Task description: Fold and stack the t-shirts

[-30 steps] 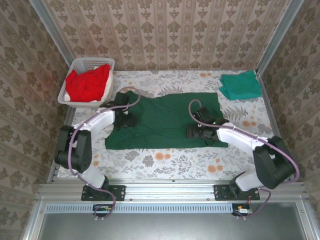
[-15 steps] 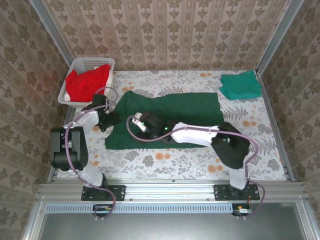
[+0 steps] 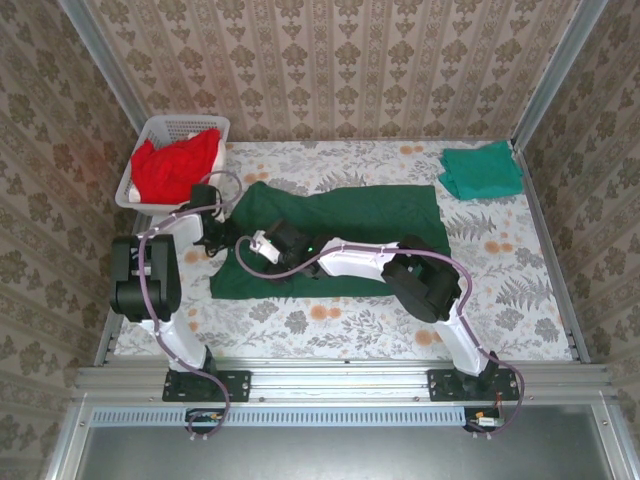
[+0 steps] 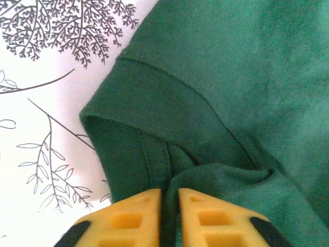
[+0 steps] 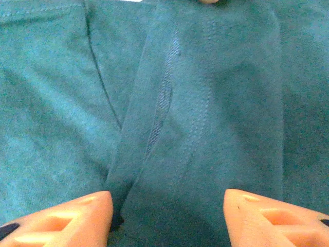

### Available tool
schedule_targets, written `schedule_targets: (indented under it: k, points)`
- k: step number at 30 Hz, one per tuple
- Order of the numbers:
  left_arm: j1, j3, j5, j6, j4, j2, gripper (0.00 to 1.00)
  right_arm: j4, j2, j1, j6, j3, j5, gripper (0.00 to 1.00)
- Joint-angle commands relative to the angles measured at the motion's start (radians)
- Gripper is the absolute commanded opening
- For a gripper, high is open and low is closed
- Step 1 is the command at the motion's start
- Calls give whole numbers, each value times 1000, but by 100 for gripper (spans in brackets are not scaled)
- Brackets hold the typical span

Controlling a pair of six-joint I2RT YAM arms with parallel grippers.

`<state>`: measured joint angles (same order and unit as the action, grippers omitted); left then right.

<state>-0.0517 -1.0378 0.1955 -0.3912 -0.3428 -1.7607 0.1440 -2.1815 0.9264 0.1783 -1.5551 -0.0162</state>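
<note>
The dark green t-shirt lies spread on the surface. The left gripper pinches its left hem, jaws almost closed on cloth. The right gripper straddles a raised fold, jaws apart, seemingly holding nothing. Beyond lie the teal t-shirt far right and the red t-shirts in the basket far left.

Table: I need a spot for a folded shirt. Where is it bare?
Table: bare on the right, between the dark green shirt and the edge, nearer than the teal shirt; also the strip along the near rail. Crowded: by the basket, where left arm and right arm meet.
</note>
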Motion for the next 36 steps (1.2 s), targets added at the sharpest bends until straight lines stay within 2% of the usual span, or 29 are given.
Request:
schedule_targets:
  k: [1, 5, 7, 11, 17, 19, 23, 28, 34, 35, 36]
  points:
    - [-5, -48, 24, 11, -11, 32, 9, 54, -13, -4, 39, -27, -76, 57]
    - [-16, -90, 22, 12, -48, 50, 0, 63, -6, -4, 63, -8, -99, 48]
    - [-19, -113, 23, 12, -64, 51, 0, 63, -9, -5, 71, -6, -98, 45]
    - [-27, -165, 22, 13, -95, 28, 0, 67, -5, -12, 73, -8, -102, 43]
    - [-33, -209, 27, 13, -111, -15, 0, 70, 13, -16, 86, -3, -89, 47]
    - [-37, -223, 31, 12, -111, -28, 0, 74, 13, -20, 87, -8, -62, 42]
    - [-48, -272, 36, 11, -126, -53, 0, 35, 36, -46, 64, 15, -5, 15]
    - [-62, -356, 30, 23, -160, -114, 0, -16, 74, -71, 32, 53, 18, 3]
    - [-73, -434, 21, 25, -190, -197, 22, -43, 75, -121, -67, 67, 10, 0]
    - [-74, -445, 20, 27, -193, -205, 30, -48, 71, -136, -97, 64, 8, 0]
    - [-73, -455, 16, 29, -200, -211, 33, -52, 69, -152, -127, 61, 5, 1]
